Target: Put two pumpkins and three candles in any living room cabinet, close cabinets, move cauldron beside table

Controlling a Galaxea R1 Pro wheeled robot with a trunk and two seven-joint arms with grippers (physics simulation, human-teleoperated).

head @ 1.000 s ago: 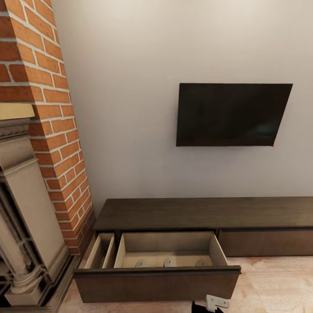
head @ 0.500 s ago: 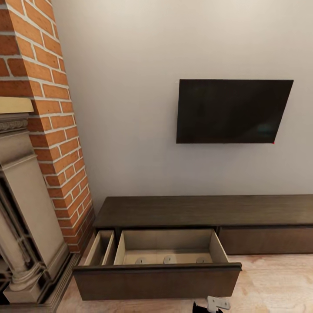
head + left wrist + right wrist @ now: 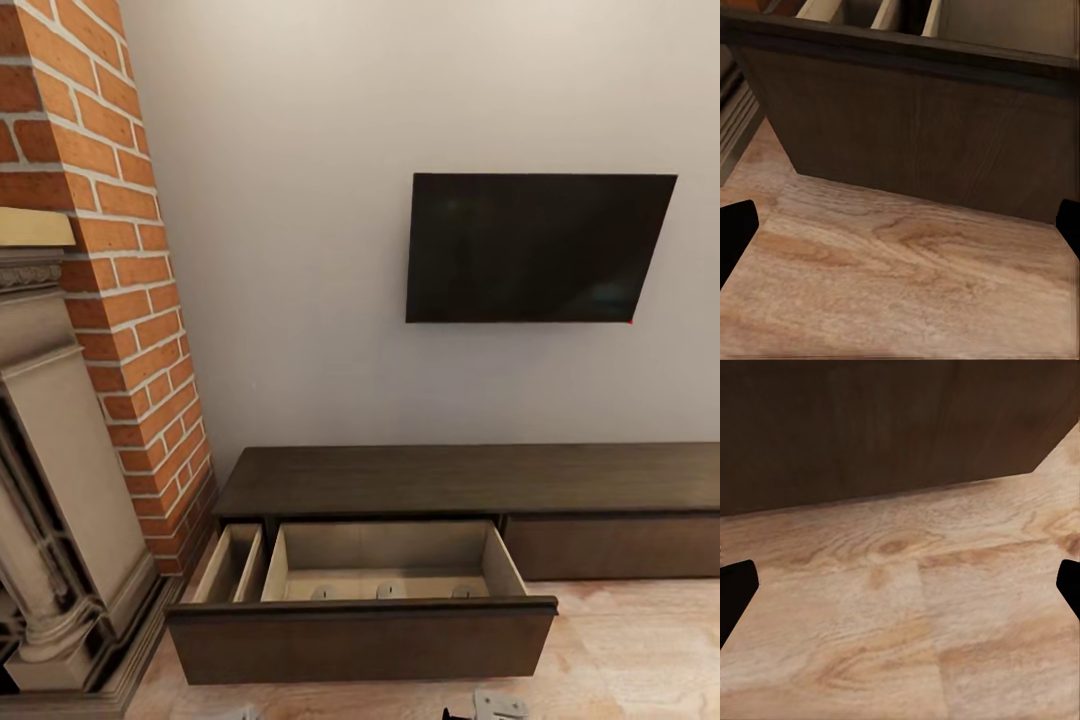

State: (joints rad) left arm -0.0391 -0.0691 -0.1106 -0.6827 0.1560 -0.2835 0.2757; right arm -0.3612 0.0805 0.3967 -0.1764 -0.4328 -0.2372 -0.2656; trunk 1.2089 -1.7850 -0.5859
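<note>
The long dark brown cabinet point(image 3: 470, 480) stands against the wall under the TV. Its left drawer point(image 3: 360, 635) is pulled out and open. Over the drawer front I see the round tops of three candles point(image 3: 391, 591) in a row on the drawer's floor. My left gripper point(image 3: 900, 232) is open, low over the plank floor, facing the drawer front point(image 3: 915, 127). My right gripper point(image 3: 900, 592) is open too, over the floor before a dark wood panel point(image 3: 885, 427). The pumpkins, cauldron and table are out of view.
A brick fireplace point(image 3: 90, 330) with a stone surround point(image 3: 60, 520) stands left of the drawer. A black TV point(image 3: 535, 248) hangs on the wall. Light plank floor point(image 3: 630, 650) lies to the right. Part of my right arm point(image 3: 497, 704) is at the picture's lower edge.
The whole head picture has shifted slightly, so the camera moved. The drawer stays open with the candles inside. My right arm sits lower in the picture.
</note>
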